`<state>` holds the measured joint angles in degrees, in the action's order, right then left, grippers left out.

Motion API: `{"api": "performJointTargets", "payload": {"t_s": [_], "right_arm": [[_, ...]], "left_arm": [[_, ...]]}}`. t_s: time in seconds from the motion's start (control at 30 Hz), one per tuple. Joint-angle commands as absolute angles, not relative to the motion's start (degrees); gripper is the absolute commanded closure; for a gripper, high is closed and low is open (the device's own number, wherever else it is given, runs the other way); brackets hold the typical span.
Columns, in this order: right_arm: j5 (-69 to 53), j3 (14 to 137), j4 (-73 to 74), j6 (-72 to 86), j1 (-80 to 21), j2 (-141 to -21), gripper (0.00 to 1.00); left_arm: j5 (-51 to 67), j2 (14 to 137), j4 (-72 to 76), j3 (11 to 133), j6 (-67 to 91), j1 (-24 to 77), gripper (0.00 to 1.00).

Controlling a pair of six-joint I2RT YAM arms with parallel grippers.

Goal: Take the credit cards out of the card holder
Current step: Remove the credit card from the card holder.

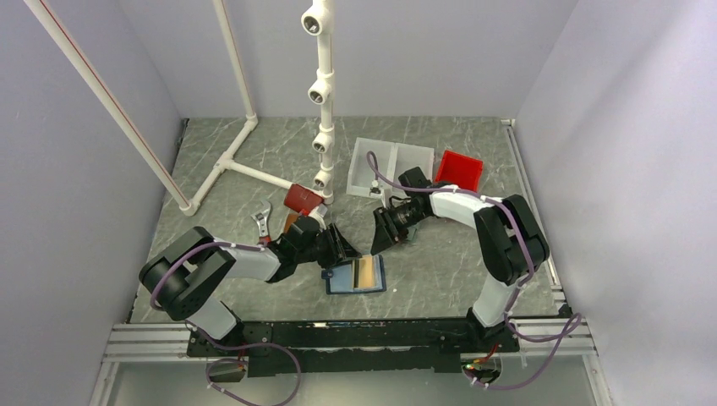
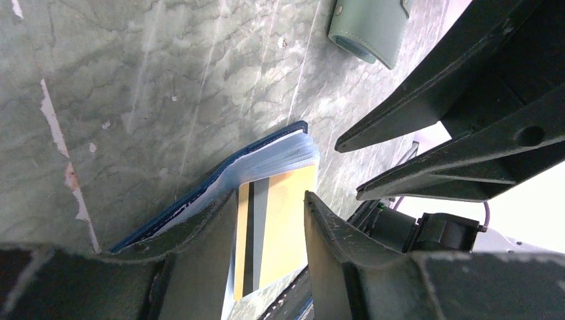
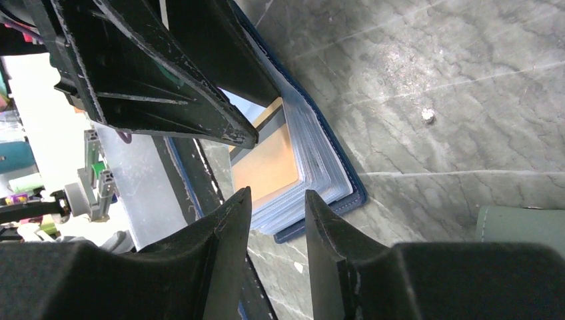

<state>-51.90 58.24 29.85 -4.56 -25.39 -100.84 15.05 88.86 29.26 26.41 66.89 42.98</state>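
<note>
Pinning the open card holder (image 1: pixel 342 281) flat on the surface (image 1: pixel 440 262) with the left tool (image 1: pixel 347 248), jaws apart and empty, should let the less open right tool (image 1: pixel 376 244) pinch the edge of the orange credit card (image 1: pixel 366 272).

Lighting the grey marbled counter (image 1: pixel 440 279) evenly and brightly from above, casting only faint, soft shadows. Blowing out to plain white along one side of each wrist view. Blurring slightly the dark tool fingers (image 2: pixel 200 267) closest to the lens.
</note>
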Motion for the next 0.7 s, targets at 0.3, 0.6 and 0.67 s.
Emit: {"api": "performJointTargets", "payload": {"t_s": [0.3, 0.6, 0.67], "right_arm": [[-51.6, 61.0, 33.2, -6.5, -26.4, -103.9, 0.63], [-52.5, 62.1, 34.7, -6.9, -28.4, -106.0, 0.64], [-53.2, 62.1, 34.7, -6.9, -28.6, -106.0, 0.64]], "left_arm": [[14.8, 86.6, 30.1, 26.1, 66.6, 43.6, 0.53], [14.6, 85.8, 30.0, 25.8, 66.4, 43.5, 0.53], [14.8, 85.9, 30.3, 25.8, 66.4, 43.5, 0.53]]}}
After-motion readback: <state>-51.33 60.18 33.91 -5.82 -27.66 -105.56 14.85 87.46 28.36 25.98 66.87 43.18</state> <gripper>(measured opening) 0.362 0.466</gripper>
